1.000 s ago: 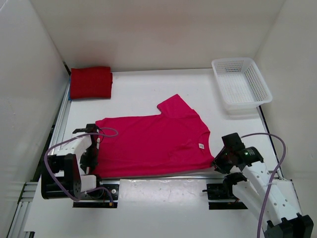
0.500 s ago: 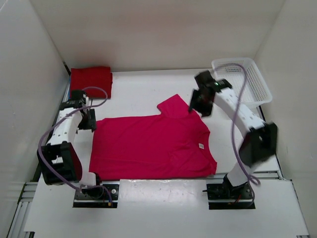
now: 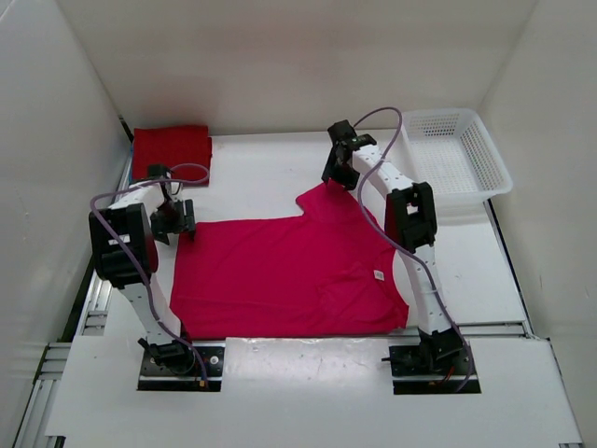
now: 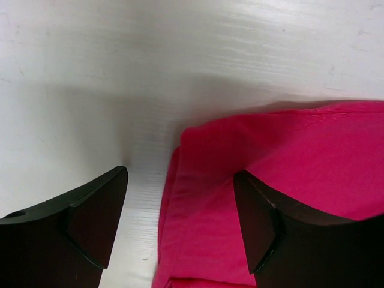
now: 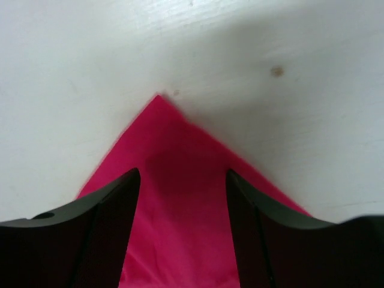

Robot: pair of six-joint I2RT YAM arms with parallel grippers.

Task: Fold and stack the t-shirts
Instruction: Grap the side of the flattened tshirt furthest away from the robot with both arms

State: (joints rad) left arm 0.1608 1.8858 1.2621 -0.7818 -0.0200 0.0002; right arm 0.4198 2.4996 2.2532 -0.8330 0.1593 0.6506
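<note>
A pink-magenta t-shirt point(image 3: 289, 271) lies spread flat in the middle of the table. My left gripper point(image 3: 175, 220) is open at its far left corner. In the left wrist view point(image 4: 180, 222) one finger is over bare table and the other over the cloth point(image 4: 288, 156), with a folded edge between them. My right gripper point(image 3: 337, 176) is open over the tip of the far sleeve. In the right wrist view point(image 5: 183, 210) the pointed sleeve corner point(image 5: 174, 156) lies between the fingers. A folded dark red t-shirt point(image 3: 171, 155) sits at the back left corner.
A white mesh basket point(image 3: 454, 161) stands at the back right, beside the right arm. White walls close in the table on three sides. A metal rail runs along the left edge point(image 3: 110, 233).
Both arms have swung from the shirt's near edge to its far side. Both grippers have opened. The shirt now lies flat with its near hem released.
</note>
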